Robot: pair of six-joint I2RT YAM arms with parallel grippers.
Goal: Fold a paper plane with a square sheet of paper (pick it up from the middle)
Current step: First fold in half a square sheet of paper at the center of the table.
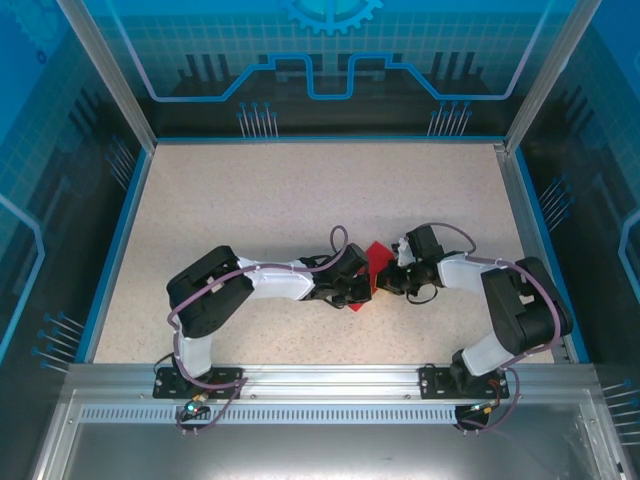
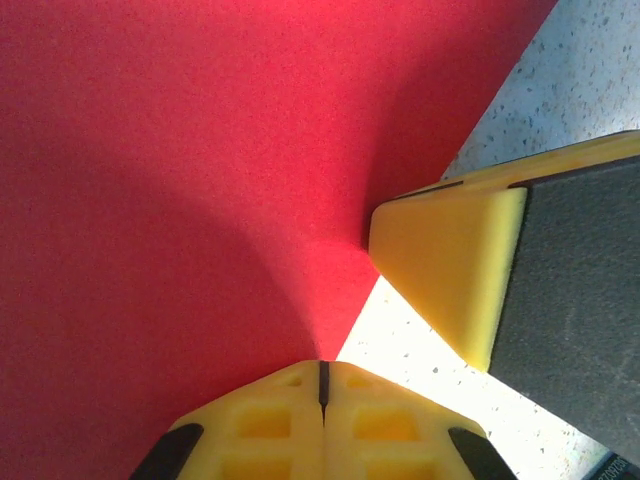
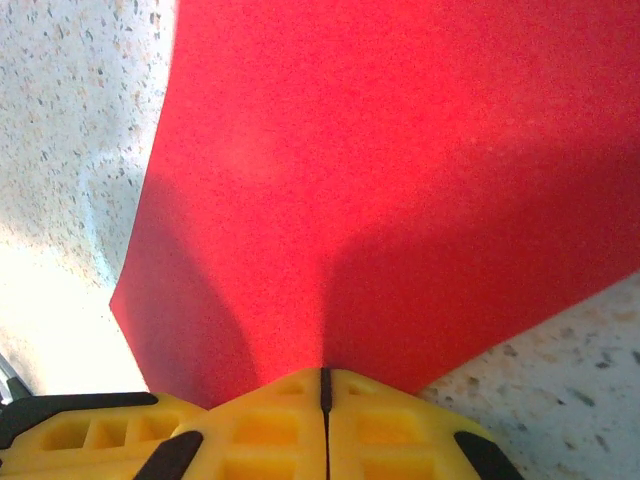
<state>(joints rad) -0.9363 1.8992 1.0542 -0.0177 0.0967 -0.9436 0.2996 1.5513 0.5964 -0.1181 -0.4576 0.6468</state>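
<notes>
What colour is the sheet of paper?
The sheet of paper is plain bright red, clearest in the right wrist view.

Arms elbowed inward, left fingers, right fingers pressed together.

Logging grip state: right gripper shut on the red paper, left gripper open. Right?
No: the left gripper is shut on the paper too, pinching it in the left wrist view. The right gripper is shut on it, as said.
</notes>
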